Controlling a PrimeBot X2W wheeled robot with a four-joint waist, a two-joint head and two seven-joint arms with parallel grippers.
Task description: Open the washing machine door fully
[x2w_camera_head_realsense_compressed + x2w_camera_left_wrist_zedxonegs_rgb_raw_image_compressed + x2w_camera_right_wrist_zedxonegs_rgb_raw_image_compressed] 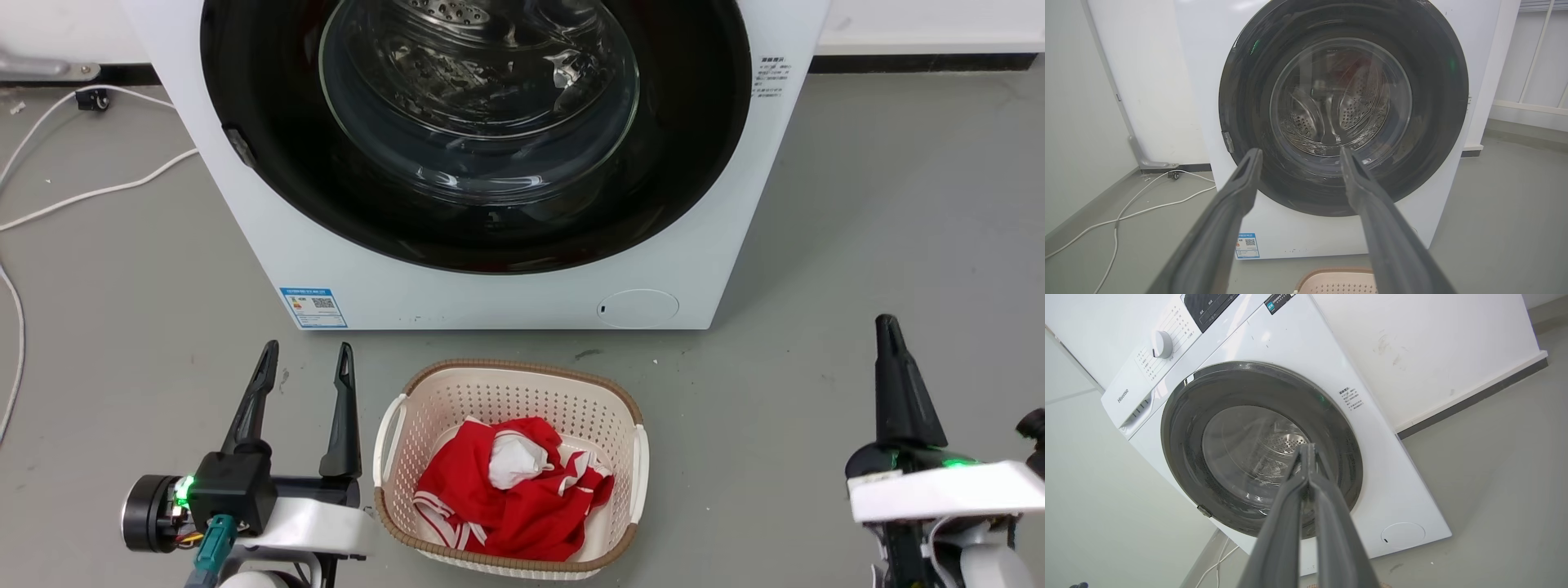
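The washing machine door (269, 106) (1437, 98) (1184, 428) is a wide glossy black disc with a bulging clear glass window, lying flush against the white machine front, closed. A small latch tab sits on its left rim. My left gripper (306, 359) (1298, 157) hovers low at the front left, open, fingers spread and pointing at the door, well short of it. My right gripper (888, 327) (1308, 451) stands at the front right, shut with nothing between its fingers, also apart from the door.
A cream laundry basket (392, 425) holding a red and white garment (514, 490) sits on the grey floor between my arms, right before the machine. White cables (90, 192) trail on the floor at the left. A small round white flap (637, 309) marks the machine's lower right.
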